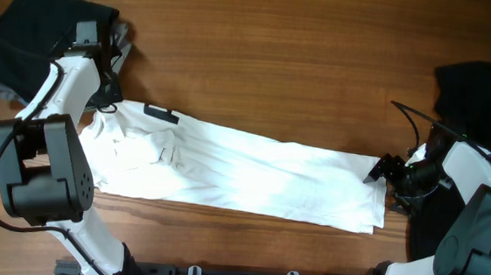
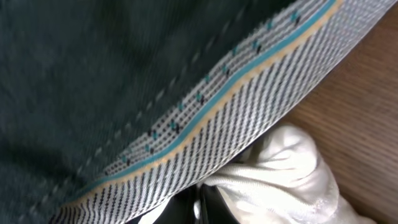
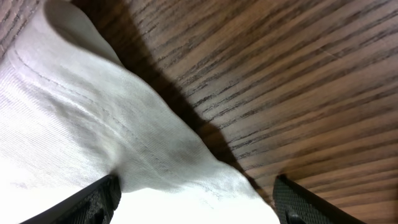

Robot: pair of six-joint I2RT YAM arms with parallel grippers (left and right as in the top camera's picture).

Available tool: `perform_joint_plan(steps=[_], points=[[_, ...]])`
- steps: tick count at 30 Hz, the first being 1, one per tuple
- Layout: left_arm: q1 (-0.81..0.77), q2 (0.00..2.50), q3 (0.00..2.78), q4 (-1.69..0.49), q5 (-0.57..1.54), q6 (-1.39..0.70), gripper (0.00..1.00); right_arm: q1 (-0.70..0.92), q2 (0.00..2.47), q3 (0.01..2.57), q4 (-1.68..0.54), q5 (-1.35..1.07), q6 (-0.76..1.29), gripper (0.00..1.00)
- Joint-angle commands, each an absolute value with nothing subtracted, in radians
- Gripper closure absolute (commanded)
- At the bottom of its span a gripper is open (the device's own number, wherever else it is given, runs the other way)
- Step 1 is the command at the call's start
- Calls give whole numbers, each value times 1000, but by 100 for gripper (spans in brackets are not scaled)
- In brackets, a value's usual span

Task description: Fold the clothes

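A white T-shirt (image 1: pixel 251 177) lies in a long band across the wooden table (image 1: pixel 304 63), running from the left arm down to the right arm. At its right end, close to the robot's side, the right gripper (image 1: pixel 378 171) sits at the shirt's edge. In the right wrist view its fingers (image 3: pixel 93 202) stand wide apart, with a fold of the white cloth lying between them on the wood and neither fingertip closed on it.

Near the shirt's upper left edge is a short black bar (image 1: pixel 161 112); whether it carries any writing is too small to tell.

Farther back on the left, the left gripper (image 1: pixel 108 78) hangs where the shirt's corner meets a dark garment (image 1: pixel 35 24) heaped at the table's far left corner. The left wrist view is filled by that garment and its grey woven band (image 2: pixel 249 106), edged with a teal and a tan stripe, with bunched white cloth just below. Only a sliver of the fingers shows there, and though they are shut, whether they hold any cloth cannot be told.

A black garment (image 1: pixel 473 85) lies at the far right, beside the right arm.
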State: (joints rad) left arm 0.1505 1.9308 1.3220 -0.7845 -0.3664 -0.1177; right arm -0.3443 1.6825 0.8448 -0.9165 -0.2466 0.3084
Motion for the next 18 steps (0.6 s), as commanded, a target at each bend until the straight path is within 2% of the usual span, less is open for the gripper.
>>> perform_joint_plan(steps=[1,9,14,18], points=[[171,1898,1340,-839,-360,-145,96,-342,1744,785,-856,-293,262,16],[177,1753,1340,-1075,-307,-189,96,-342,1744,785,-857,-293,262,16],[220,1735,1340,-1074,-310,-218,96,-342,1744,785,-857,-293,262,16],[249,1733,1340,-984,-237,-217,96,-342,1744,785,-857,-293,262,16]])
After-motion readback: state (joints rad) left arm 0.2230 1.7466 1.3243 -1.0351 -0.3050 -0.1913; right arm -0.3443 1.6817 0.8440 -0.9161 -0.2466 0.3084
